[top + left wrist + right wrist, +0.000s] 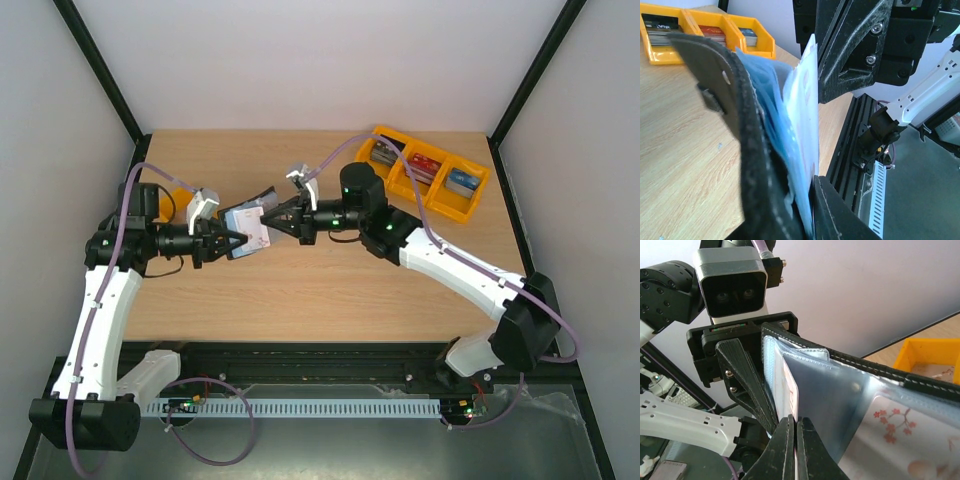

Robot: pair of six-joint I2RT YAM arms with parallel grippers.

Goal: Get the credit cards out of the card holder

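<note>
Though white-walled, wooden table (330,300) (yellow trays (440,205)).

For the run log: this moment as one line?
left hand: shut on card holder, open, held aloft | right hand: shut on credit card edge, card in pocket

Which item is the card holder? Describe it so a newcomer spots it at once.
Over the left half of the wooden table, find the left gripper. Clamped in it, off the surface, is the card holder: a black stitched folding case with blue-grey clear pockets, unlike the yellow tray at the far right.
</note>
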